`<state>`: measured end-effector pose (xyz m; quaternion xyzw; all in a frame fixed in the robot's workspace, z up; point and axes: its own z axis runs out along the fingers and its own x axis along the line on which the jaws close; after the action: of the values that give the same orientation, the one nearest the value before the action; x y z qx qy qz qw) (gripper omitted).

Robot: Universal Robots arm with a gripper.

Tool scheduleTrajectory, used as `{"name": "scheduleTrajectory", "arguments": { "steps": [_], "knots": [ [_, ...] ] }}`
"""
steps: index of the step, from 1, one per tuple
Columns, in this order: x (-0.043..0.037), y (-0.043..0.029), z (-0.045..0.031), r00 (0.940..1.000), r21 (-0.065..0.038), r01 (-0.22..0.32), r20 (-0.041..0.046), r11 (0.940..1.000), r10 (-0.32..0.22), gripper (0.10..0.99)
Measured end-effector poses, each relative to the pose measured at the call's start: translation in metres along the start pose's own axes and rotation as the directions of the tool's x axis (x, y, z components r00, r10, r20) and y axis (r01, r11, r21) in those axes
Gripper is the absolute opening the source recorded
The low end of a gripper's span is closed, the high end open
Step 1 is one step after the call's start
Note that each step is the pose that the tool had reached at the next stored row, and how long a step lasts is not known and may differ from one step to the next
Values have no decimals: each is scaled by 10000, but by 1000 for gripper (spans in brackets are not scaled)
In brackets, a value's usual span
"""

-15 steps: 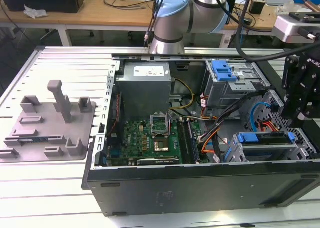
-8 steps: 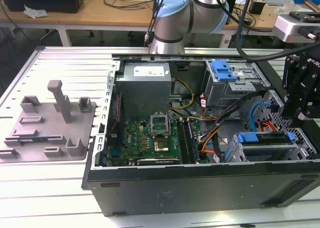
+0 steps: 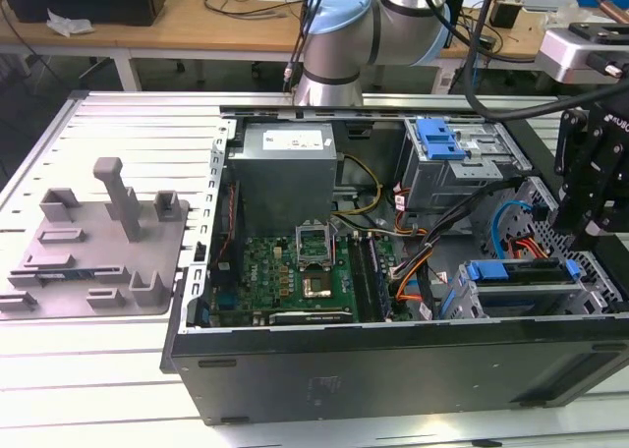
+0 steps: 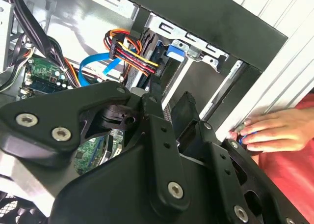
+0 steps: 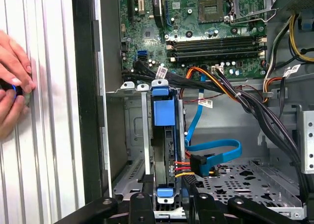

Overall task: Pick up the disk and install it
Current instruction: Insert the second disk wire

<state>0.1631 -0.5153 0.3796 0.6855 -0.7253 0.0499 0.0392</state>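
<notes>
where blue plastic frames it, disk (image 5: 163, 150) seated | steel cage (image 5: 128, 135) perforated

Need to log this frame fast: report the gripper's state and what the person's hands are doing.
Gripper: above the disk seated in its bay; part open.
Person's hands: on the table beside the computer case, pinching a small blue item.

— How's the light?
— Bright, even, from overhead; the pale slatted table (image 3: 88, 379) glares nearly white, while the computer case (image 3: 393, 360) interior sits in shadow.
— Focus?
— The gripper (image 4: 162, 150) linkage up close looks soft; a hand (image 4: 274, 130) is overexposed.
</notes>
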Motion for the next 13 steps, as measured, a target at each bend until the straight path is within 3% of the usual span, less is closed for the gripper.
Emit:
{"name": "scheduleTrajectory", "arguments": {
  "steps": [3,6,7,8,9,10,11,13],
  "knots": [
    [-77,4,-10,10000,4,0,-79,10000,0,365],
    [-191,10,-25,9991,16,6,-413,10000,-5,365],
    [-251,11,-39,9972,2,14,-752,10000,-14,365],
    [-279,11,-49,9946,-21,22,-1035,10000,-24,365],
    [-334,13,-65,9893,-39,31,-1460,10000,-37,365],
    [-437,17,-79,9875,-33,35,-1576,10000,-40,365],
    [-473,18,-83,9873,-24,131,-1585,9999,-133,365],
    [-474,18,-83,9840,49,729,-1635,9973,-711,365]
  ]
}}
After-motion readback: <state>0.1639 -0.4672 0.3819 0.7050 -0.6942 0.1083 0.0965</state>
